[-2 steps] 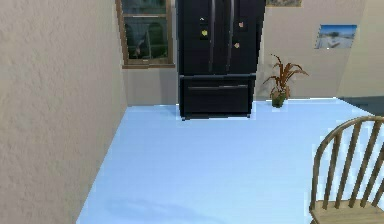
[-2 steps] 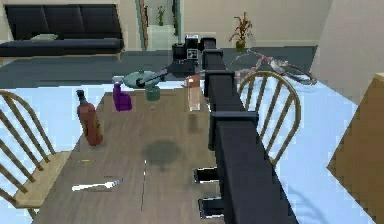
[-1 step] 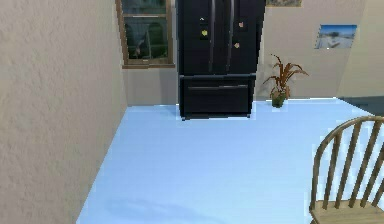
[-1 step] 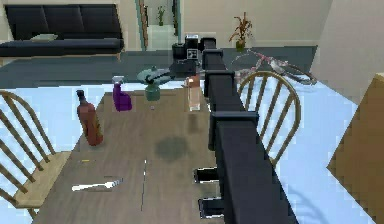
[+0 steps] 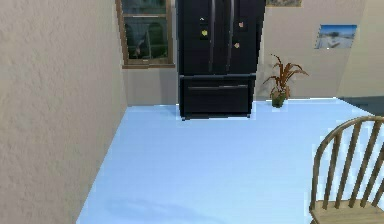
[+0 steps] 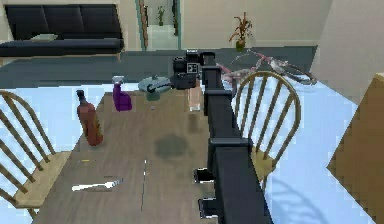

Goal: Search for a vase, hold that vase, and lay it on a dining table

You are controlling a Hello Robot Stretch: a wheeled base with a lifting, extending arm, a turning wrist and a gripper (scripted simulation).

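Overall: a dining corner with a wooden counter (image 6: 150, 150) on a pale blue floor (image 5: 200, 150).
Arm: a dark square bar (image 6: 228, 150) rising across the counter's right side in the arm side view.
Pincer: the pincer (image 6: 168, 84) sits above the counter's far end; how its fingers stand cannot be told, nor whether it holds anything.
Task's thing: a grey-blue rounded thing (image 6: 150, 88) sits right at the pincer's far end, over the counter's far part. It is too small to call a vase for sure, and I cannot tell whether it rests on the wood.
Dark red bottle (image 6: 90, 118): upright near the counter's left edge; its fill cannot be made out.
Purple bottle (image 6: 121, 96): upright, farther out, just left of the grey-blue thing.
Glass (image 6: 195, 100): a small pale tumbler just beside the arm; its contents cannot be told.
Cutlery (image 6: 95, 185): one pale piece lying flat near the counter's near end.
Chairs: a wooden spindle-back chair (image 6: 25, 140) at the counter's left, another (image 6: 262, 100) past the arm; the first (image 5: 350, 165) is also at the forward view's lower right.
Fridge (image 5: 220, 50): black, doors closed, against the far wall beside a window (image 5: 145, 35).
Plant pot (image 5: 279, 98): on the floor right of the fridge, holding a reddish-leaved plant (image 5: 283, 72).
Background: a dark sofa (image 6: 60, 25) beyond the counter.
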